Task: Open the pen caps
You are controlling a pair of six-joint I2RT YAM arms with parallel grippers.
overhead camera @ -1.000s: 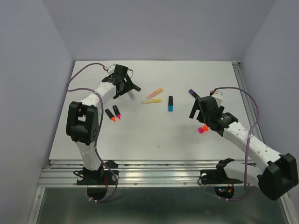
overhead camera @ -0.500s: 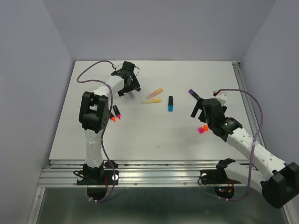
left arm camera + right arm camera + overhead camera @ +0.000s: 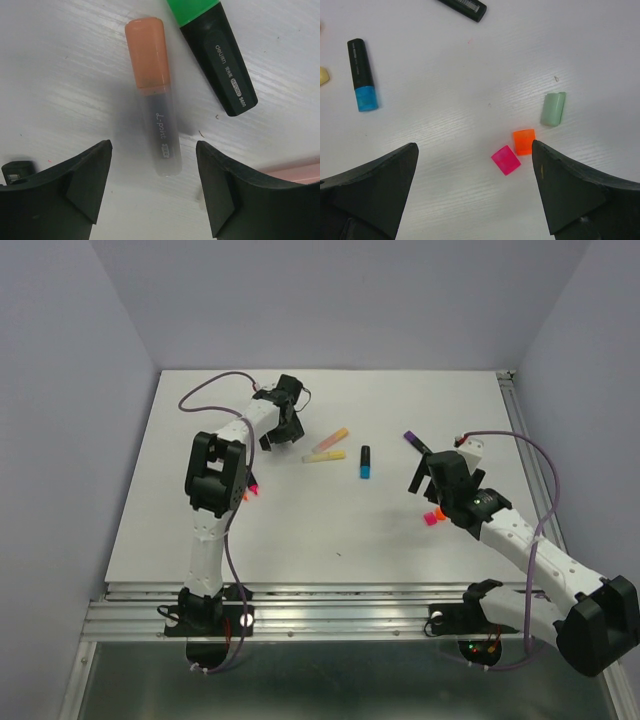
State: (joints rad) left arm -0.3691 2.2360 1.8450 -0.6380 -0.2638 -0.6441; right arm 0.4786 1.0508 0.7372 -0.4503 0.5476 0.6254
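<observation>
In the left wrist view a grey-barrelled marker [image 3: 162, 135] with a peach pen cap [image 3: 150, 55] lies on the table. Its bare end reaches between the fingers of my open left gripper [image 3: 154, 147], touching neither. Beside it lies a black marker [image 3: 225, 70] with a green cap [image 3: 192, 7]. My right gripper [image 3: 474, 147] hangs open and empty over the table. Loose pink [image 3: 506, 160], orange [image 3: 524, 141] and pastel green [image 3: 553, 109] caps lie near its right finger. A black marker with a blue cap [image 3: 366, 98] lies to the left. From above, the left gripper [image 3: 283, 427] is just left of centre and the right gripper [image 3: 426, 480] at right.
A peach pen [image 3: 330, 440] and a yellow pen [image 3: 324, 456] lie mid-table beside the blue-capped marker [image 3: 366, 463]. A purple-capped marker [image 3: 414, 440] lies just beyond the right gripper. Uncapped markers [image 3: 250, 489] show partly behind the left arm. Walls close in three sides.
The left arm has swung right along the far side of the table, bringing its gripper closer to the pens. The right arm has shifted only slightly.
</observation>
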